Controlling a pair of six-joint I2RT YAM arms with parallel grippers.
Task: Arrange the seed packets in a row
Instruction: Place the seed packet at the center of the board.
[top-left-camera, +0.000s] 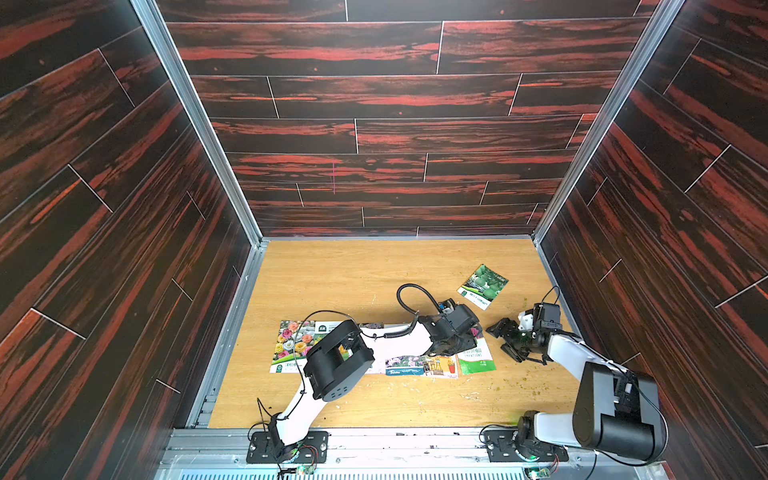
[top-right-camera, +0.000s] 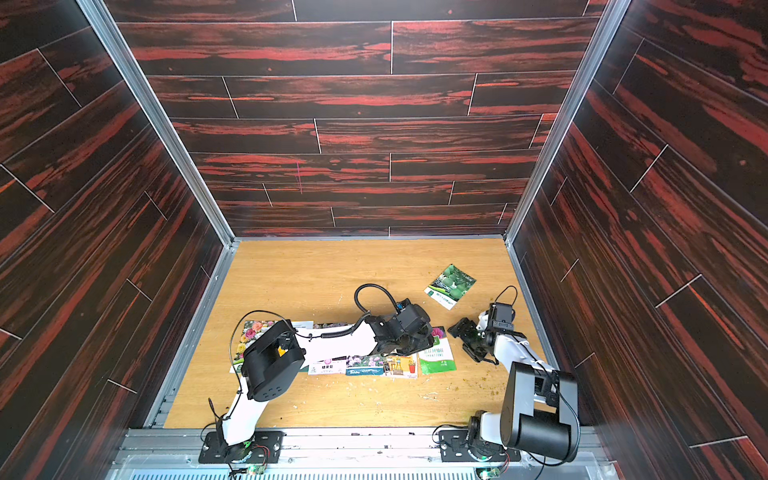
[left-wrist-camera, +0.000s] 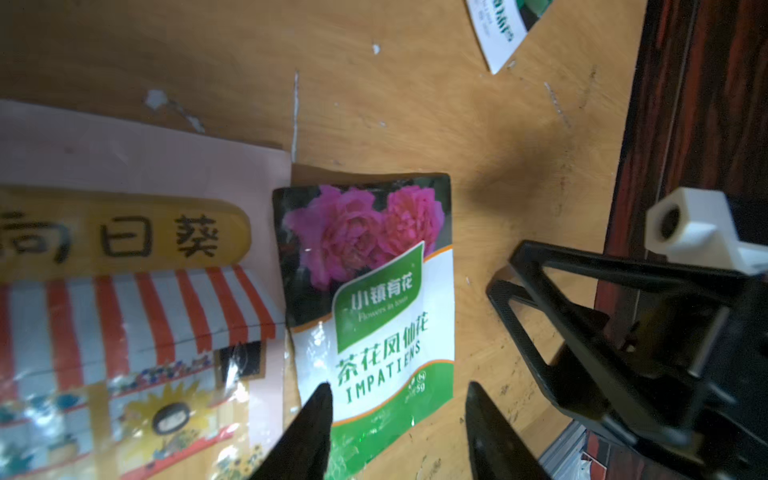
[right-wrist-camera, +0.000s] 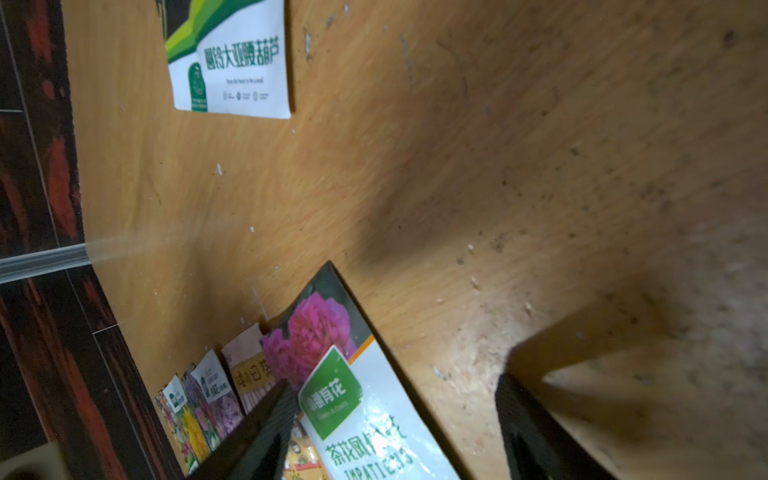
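Note:
Several seed packets lie side by side in a row near the table's front in both top views, from a colourful flower packet (top-left-camera: 291, 345) to a cartoon shopfront packet (top-left-camera: 440, 366). A pink-flower packet with a green label (top-left-camera: 478, 358) (left-wrist-camera: 374, 299) (right-wrist-camera: 357, 407) ends the row on the right, lying flat. My left gripper (top-left-camera: 453, 343) (left-wrist-camera: 398, 399) hovers over it, open, holding nothing. My right gripper (top-left-camera: 503, 338) (right-wrist-camera: 392, 395) stands open just right of that packet, empty. A green melon packet (top-left-camera: 483, 286) (top-right-camera: 450, 286) lies alone and tilted at the back right. My left arm hides the row's middle.
The wooden table (top-left-camera: 353, 274) is boxed in by dark red-streaked walls (top-left-camera: 374, 137) on three sides. Small crumbs (top-left-camera: 536, 390) speckle the surface at the front right. A metal rail (top-left-camera: 415, 444) carries both arm bases along the front edge.

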